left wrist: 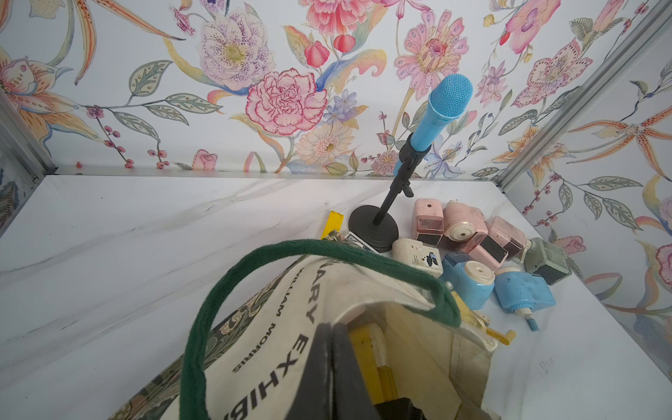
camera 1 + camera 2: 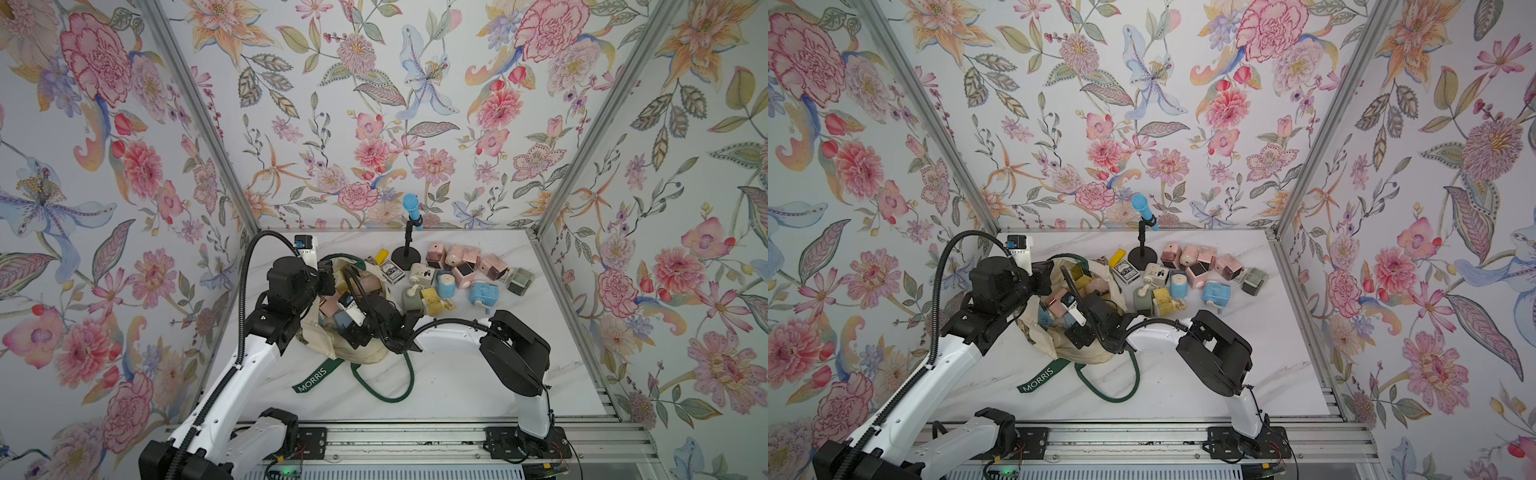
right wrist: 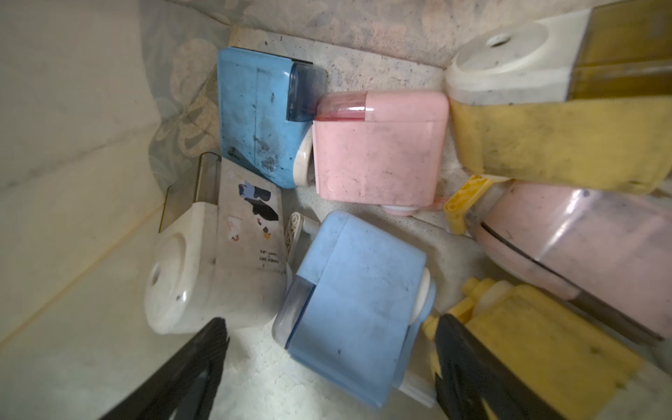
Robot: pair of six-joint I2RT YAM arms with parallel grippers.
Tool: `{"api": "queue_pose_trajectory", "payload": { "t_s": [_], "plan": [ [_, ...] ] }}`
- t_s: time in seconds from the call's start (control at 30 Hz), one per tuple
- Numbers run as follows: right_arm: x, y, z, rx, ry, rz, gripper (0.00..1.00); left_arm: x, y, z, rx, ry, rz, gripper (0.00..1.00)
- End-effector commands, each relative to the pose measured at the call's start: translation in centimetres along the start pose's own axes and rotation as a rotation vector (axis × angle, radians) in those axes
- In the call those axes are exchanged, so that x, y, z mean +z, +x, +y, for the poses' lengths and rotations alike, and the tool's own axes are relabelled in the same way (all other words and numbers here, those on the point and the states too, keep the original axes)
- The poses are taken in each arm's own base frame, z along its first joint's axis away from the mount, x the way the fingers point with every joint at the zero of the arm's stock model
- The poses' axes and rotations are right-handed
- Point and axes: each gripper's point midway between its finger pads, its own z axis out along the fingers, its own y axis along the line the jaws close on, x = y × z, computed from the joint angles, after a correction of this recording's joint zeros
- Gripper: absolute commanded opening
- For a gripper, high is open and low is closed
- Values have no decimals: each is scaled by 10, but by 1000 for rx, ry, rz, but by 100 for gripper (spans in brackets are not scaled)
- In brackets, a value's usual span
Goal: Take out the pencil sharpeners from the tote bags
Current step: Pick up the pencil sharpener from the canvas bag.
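**Entry: tote bag** (image 2: pixel 365 353), cream canvas with green handles, slumped on the desk (image 2: pixel 457 374).
- Your left tool (image 1: pixel 329 327) was pinched fully together on the bag's rim, by my reading propping the mouth open.

**Entry: your right tool** (image 3: pixel 331 325), down inside the bag.
- Its jaws were spread wide and held nothing.
- Its fingers stood either side of a light blue sharpener (image 3: pixel 356 291).

**Contents left in the bag** (at least what that wrist view showed):
- a cream sharpener (image 3: pixel 218 262)
- a pink sharpener (image 3: pixel 378 152)
- a second blue sharpener (image 3: pixel 254 116)
- yellow sharpeners (image 3: pixel 545 138)

**Out of the bag:** a heap of sharpeners (image 2: pixel 457 255) on the desk, beside the microphone stand (image 2: pixel 407 257).

**Step in hand:** lining up on the next sharpener, with the task partway done.

**Next move:** you needed to settle lower and close across the blue body's flat sides. Then you needed to lift clear without dragging the yellow neighbour or the rim.
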Motion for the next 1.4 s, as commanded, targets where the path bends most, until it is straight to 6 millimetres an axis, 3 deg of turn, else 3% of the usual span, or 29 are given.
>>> {"api": "queue_pose_trajectory", "payload": {
  "t_s": [0.0,0.2,0.43,0.6,0.73,1.13,1.37],
  "plan": [
    [11,3,-1,31,24,26,89,-6,-22,3,6,-9,-82,0],
    [30,16,-6,49,47,90,85,-6,-22,3,5,-10,-81,0],
    [39,28,-14,89,52,129,80,-6,-22,3,8,-11,-84,0],
    [42,37,-23,98,93,171,82,-7,-23,3,9,-12,-86,0],
    [38,43,-28,106,112,182,88,-7,-23,3,9,-10,-86,0],
    [23,49,-29,126,87,193,82,-5,-22,3,7,-10,-81,0],
    [13,49,-28,133,72,194,93,-6,-22,2,9,-8,-82,0]
  ]
}}
